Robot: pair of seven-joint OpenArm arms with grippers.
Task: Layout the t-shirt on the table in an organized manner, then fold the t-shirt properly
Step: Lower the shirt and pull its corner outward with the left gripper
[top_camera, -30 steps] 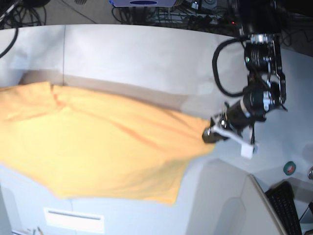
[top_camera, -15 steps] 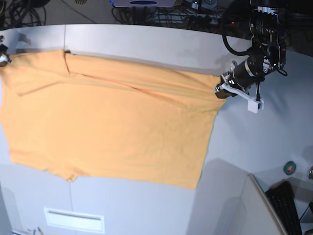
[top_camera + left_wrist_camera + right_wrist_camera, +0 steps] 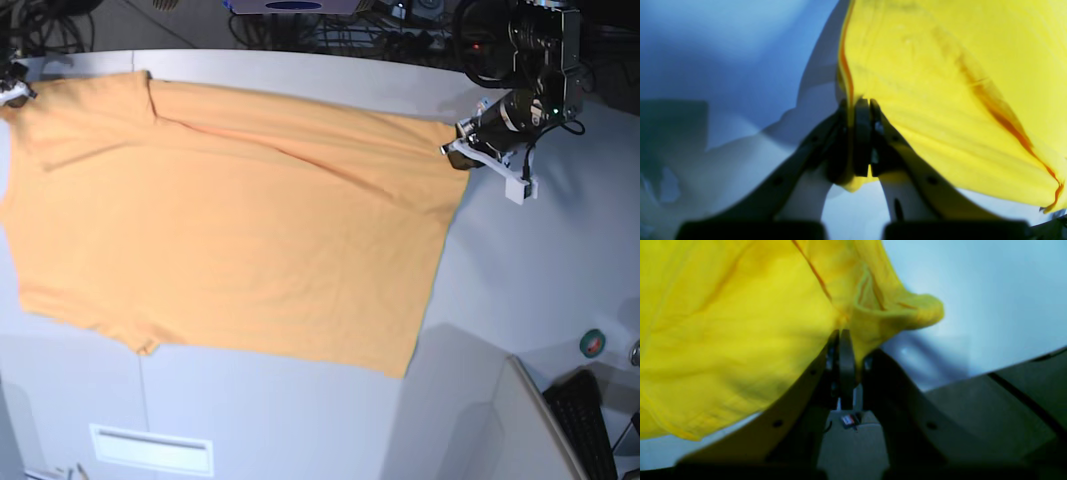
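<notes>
My left gripper point(image 3: 452, 149) is clamped on the far right corner of the t-shirt point(image 3: 230, 220), cloth pinched flat between my fingers point(image 3: 862, 133). My right gripper point(image 3: 843, 340), at the far left edge of the scene, is clenched on the opposite far corner, a bunched bit of fabric beside it. The shirt hangs spread wide between them over the table point(image 3: 540, 270), its lower hem toward the right side.

Matt cotton t-shirt point(image 3: 230, 230), smooth table point(image 3: 520, 270)

You see a plain light orange shirt point(image 3: 230, 220) on a pale grey-white table point(image 3: 540, 260), with black grippers point(image 3: 452, 150).
</notes>
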